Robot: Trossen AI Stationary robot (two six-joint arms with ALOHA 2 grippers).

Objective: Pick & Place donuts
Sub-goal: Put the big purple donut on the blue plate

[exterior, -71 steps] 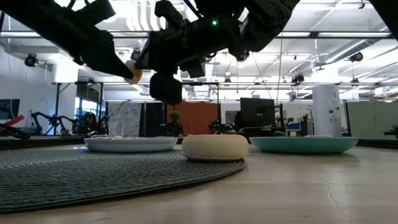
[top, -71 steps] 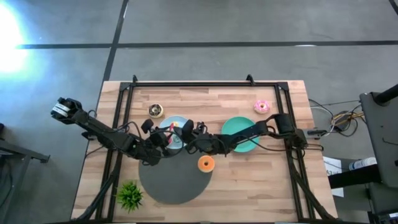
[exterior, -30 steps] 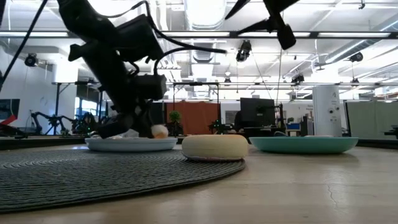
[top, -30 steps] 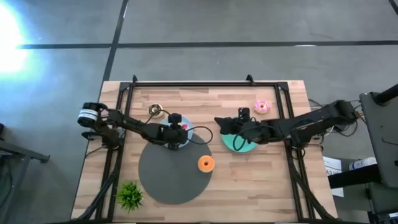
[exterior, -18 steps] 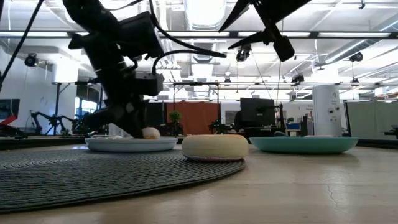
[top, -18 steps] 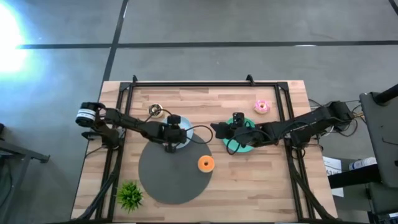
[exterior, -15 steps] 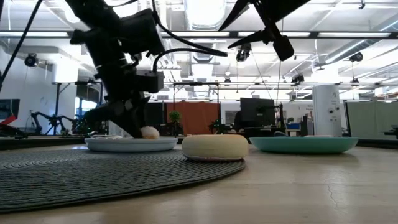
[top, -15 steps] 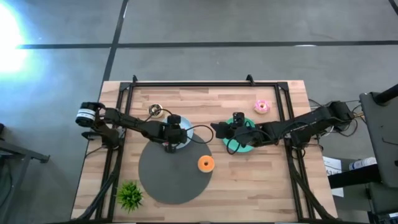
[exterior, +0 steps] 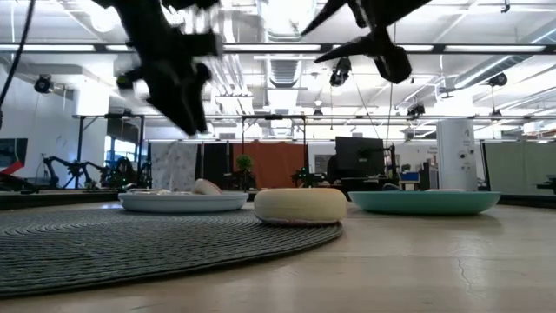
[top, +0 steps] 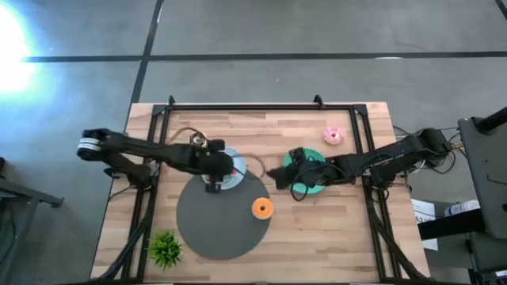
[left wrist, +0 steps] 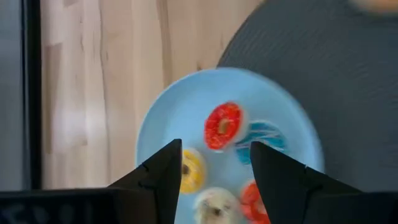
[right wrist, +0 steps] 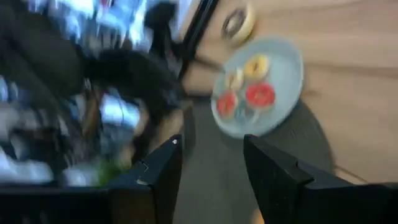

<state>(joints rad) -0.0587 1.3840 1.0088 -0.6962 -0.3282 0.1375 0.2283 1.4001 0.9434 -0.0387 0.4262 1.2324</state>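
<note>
the left tool hangs over the light blue plate, fingers apart with nothing between them, and in the low view it is lifted clear above the plate. straight past its fingers, the left wrist view shows the plate carrying mini donuts: a red-iced one nearest the middle, a yellow one, a pale one and another red one, with a blue patch beside them that i cannot identify. the plate straddles the far edge of the round dark mat near the worktop's middle.

the right tool reaches from the worktop's right side to the near-left rim of the green plate, its fingers apart and empty; in the low view it hangs high. its wrist view looks across to the blue plate and its donuts, and to a brown-iced donut on bare wood beyond it.

the high view alone shows the rest: that brown-iced donut just beyond the blue plate towards the far left corner, a pink donut towards the far right corner, an orange donut on the mat's right edge, and a small green plant at the near left corner. the low view shows the orange donut's pale side resting on the mat between the two plates.
</note>
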